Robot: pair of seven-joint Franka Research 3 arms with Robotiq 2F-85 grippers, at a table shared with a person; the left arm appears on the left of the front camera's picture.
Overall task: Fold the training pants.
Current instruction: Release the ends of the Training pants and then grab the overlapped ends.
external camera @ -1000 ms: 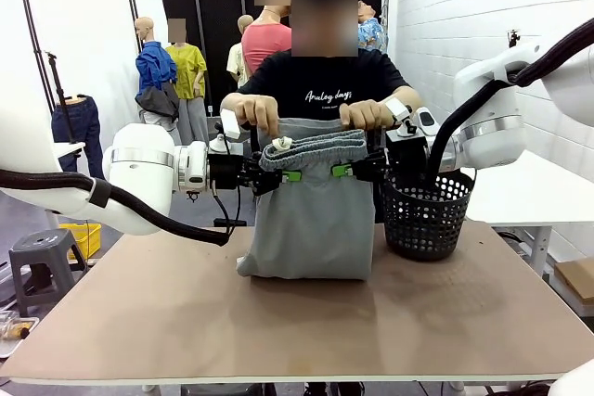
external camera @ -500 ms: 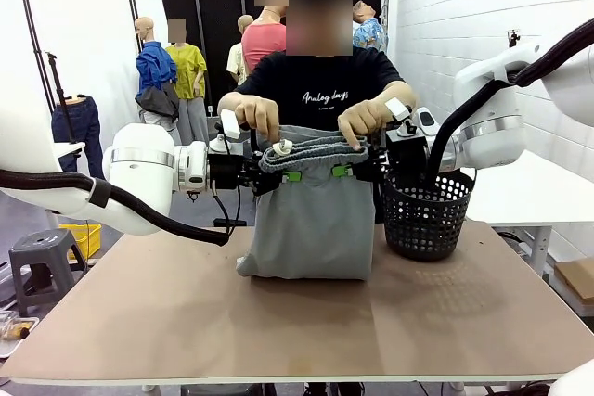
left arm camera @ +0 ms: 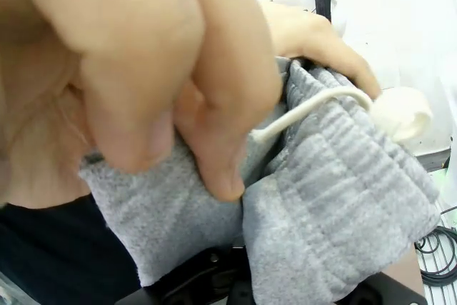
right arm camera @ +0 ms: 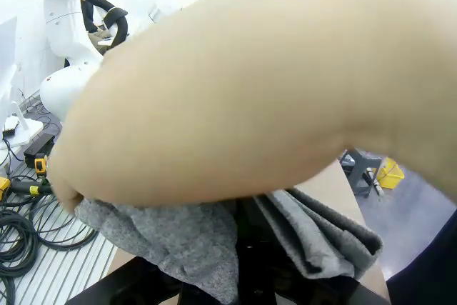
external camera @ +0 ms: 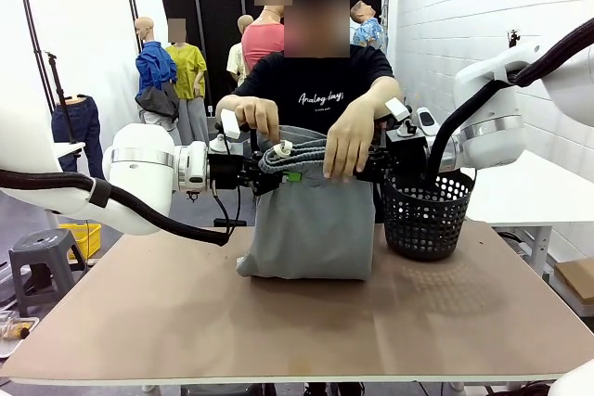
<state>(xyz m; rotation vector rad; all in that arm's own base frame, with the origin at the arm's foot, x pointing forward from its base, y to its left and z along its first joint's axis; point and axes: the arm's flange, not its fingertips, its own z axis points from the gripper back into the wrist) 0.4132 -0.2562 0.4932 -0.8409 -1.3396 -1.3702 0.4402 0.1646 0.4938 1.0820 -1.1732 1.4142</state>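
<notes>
The light grey training pants (external camera: 311, 224) hang over the far middle of the table, their lower end resting bunched on the tabletop. My left gripper (external camera: 290, 176) is shut on the left end of the gathered waistband. My right gripper (external camera: 368, 172) is shut on the right end, its pads covered by the person's hand (external camera: 347, 147). The person's other hand (external camera: 257, 118) grips the waistband by my left gripper. In the left wrist view, fingers (left arm camera: 178, 83) pinch the ribbed waistband (left arm camera: 335, 198) beside a white drawstring (left arm camera: 400, 111). In the right wrist view, a hand (right arm camera: 235, 83) lies over the grey cloth (right arm camera: 171, 241).
A black mesh basket (external camera: 427, 215) stands on the table just right of the pants, under my right arm. The brown tabletop (external camera: 297, 322) stretches bare toward the near edge. The person stands at the far side behind the pants.
The person's hand at the right end has slid down over the waistband and now covers my right gripper's pads. Both arms and the pants stay where they were.
</notes>
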